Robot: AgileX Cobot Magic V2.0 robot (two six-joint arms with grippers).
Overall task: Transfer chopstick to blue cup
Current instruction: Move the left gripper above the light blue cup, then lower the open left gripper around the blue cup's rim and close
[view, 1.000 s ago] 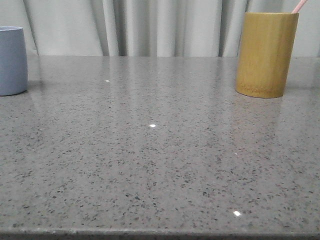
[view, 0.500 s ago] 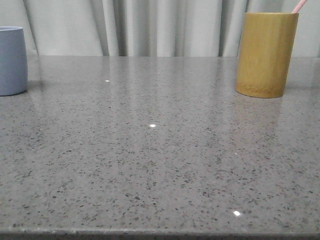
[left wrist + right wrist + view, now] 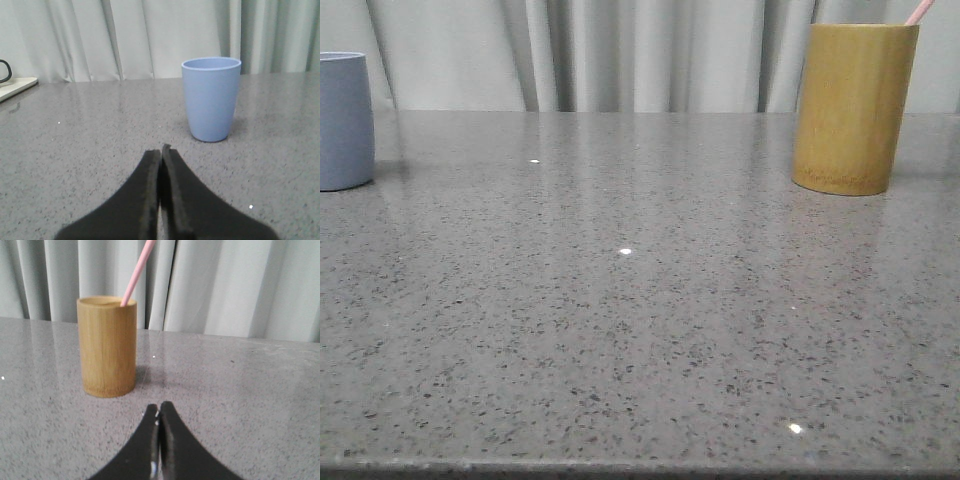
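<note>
A pale pink chopstick point(image 3: 919, 12) sticks up out of a yellow-brown bamboo holder point(image 3: 851, 108) at the far right of the grey table. In the right wrist view the chopstick point(image 3: 138, 269) leans out of the holder point(image 3: 107, 346). The blue cup point(image 3: 342, 120) stands at the far left and also shows in the left wrist view point(image 3: 211, 97). My left gripper point(image 3: 160, 151) is shut and empty, a short way in front of the cup. My right gripper point(image 3: 159, 408) is shut and empty, short of the holder. Neither gripper shows in the front view.
A grey speckled stone table point(image 3: 640, 300) carries both containers. Pale curtains point(image 3: 640, 50) hang behind it. A flat white object point(image 3: 15, 86) with a dark cable lies at the table's edge in the left wrist view.
</note>
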